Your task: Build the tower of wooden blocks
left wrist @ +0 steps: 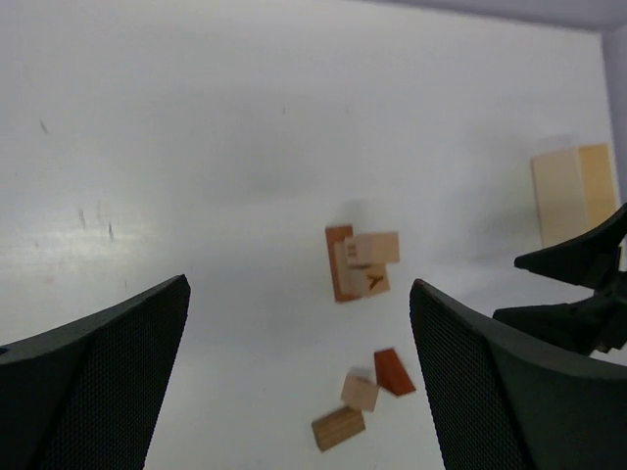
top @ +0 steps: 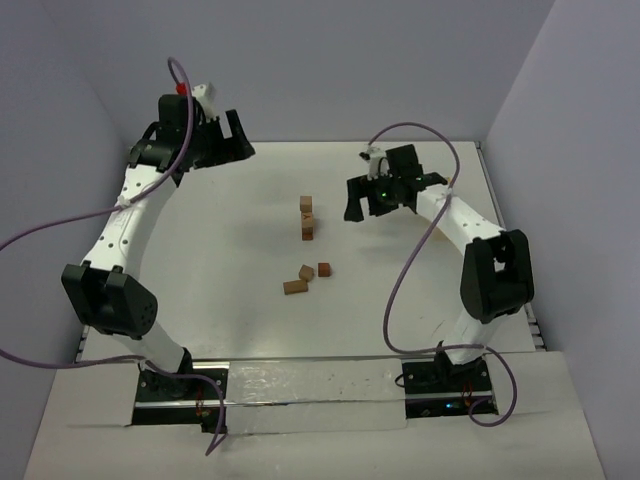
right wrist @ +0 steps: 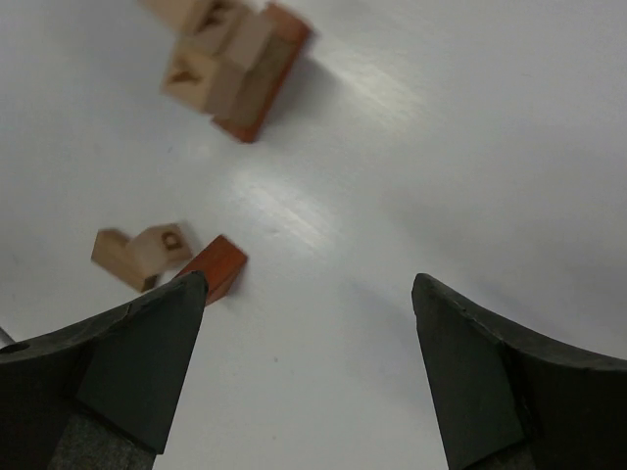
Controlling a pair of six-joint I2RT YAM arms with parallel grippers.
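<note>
White matte table (top: 250,210) enclosed on three sides by pale lavender walls: far wall (top: 350,60), left wall (top: 40,150), right wall (top: 585,120). A pale board (top: 80,420) and a shiny strip (top: 310,385), possibly metal, span the near edge. Even, diffuse light leaves a soft sheen and faint shadows on the tabletop.

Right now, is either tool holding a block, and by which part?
Nothing is held. The left tool and the right tool are both open and empty; the wood blocks lie apart from both.
</note>
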